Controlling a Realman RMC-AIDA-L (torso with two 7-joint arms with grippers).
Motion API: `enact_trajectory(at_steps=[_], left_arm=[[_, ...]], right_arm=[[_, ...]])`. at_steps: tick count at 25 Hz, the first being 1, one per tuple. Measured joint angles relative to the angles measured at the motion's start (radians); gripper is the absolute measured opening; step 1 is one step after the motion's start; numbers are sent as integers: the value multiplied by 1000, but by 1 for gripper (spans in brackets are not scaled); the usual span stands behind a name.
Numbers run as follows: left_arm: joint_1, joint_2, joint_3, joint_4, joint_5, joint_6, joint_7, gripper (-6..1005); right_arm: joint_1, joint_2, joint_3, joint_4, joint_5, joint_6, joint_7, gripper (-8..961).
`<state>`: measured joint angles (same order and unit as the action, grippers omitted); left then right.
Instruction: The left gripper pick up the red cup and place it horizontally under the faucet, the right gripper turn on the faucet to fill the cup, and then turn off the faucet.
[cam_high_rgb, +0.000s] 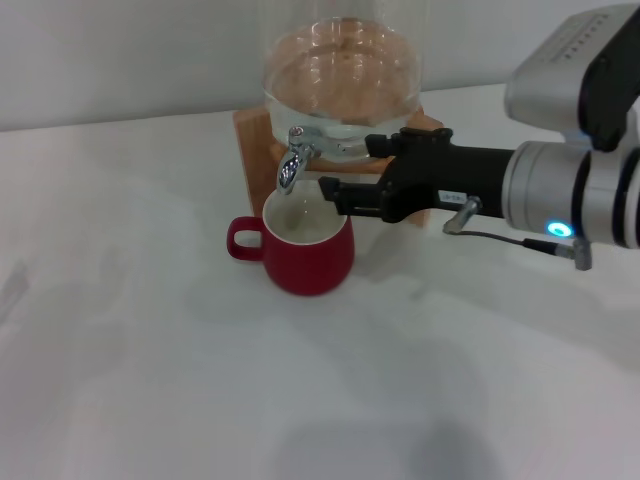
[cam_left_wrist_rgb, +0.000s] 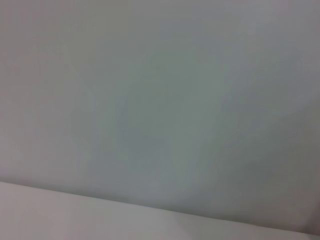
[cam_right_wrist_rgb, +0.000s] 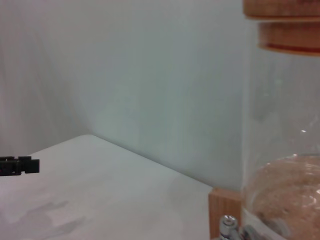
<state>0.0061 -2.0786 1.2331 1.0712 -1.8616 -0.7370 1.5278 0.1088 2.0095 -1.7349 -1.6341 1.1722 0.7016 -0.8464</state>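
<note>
The red cup (cam_high_rgb: 308, 255) stands upright on the white table (cam_high_rgb: 150, 380), near the middle of the head view. Its open mouth faces up and its small handle sticks out toward 9 o'clock. Just behind it, toward 12 o'clock, the shiny faucet (cam_high_rgb: 292, 165) points its spout straight down over the back edge of the cup's mouth. The right gripper (cam_high_rgb: 345, 170) reaches in from 3 o'clock, with its long black wrist lying flat and pointing at 9 o'clock. Its two fingers are spread apart and hold nothing; one is up by the faucet and one is over the cup's rim. Farthest back stands the glass water dispenser (cam_high_rgb: 342, 75) on its wooden stand (cam_high_rgb: 252, 135). The left gripper is seen only at the left edge of the right wrist view.
</note>
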Motion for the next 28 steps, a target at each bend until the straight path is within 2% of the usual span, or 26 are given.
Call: enact_trajectory(at_steps=[9,28], left_arm=[[4,0,3,10,0,-4,3,849],[9,-2,3,20,-1,-4,0,847]], right_arm=[[9,1,-41,7,2,-54,1,794],[37,-1,-98,-9,1,-9,-4,794]])
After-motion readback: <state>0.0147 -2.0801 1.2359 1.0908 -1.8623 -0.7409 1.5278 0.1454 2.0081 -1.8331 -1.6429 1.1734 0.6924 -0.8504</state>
